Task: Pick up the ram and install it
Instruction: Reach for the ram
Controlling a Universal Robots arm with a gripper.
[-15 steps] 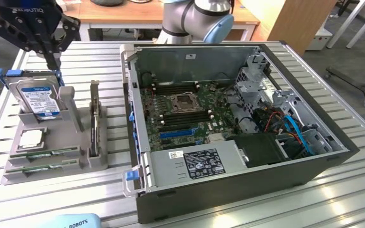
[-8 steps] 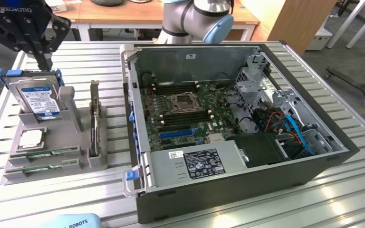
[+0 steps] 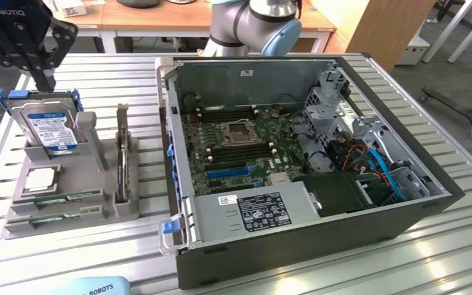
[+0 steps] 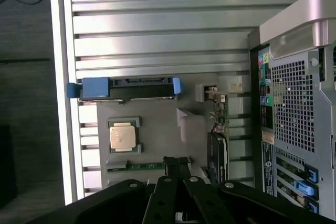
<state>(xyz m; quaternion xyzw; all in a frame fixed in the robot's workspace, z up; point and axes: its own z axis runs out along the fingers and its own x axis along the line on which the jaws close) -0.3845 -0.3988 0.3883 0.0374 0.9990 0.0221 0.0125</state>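
Two green ram sticks [image 3: 59,200] [image 3: 54,217] lie in slots at the near end of the grey holder [image 3: 80,178], at the exterior view's left. In the wrist view one ram stick [image 4: 137,166] shows just beside the fingertips. My black gripper [image 3: 45,83] hangs high above the nearer part of the holder, toward the ram. In the wrist view the gripper [image 4: 177,162] has its fingers pressed together, shut, with nothing between them.
The holder also carries a silver processor chip [image 3: 40,178] [image 4: 123,135] and an upright dark expansion card [image 3: 121,157]. The open computer case [image 3: 302,221] stands at the exterior view's right, its motherboard [image 3: 236,138] exposed. The slatted metal table [image 3: 96,80] runs underneath.
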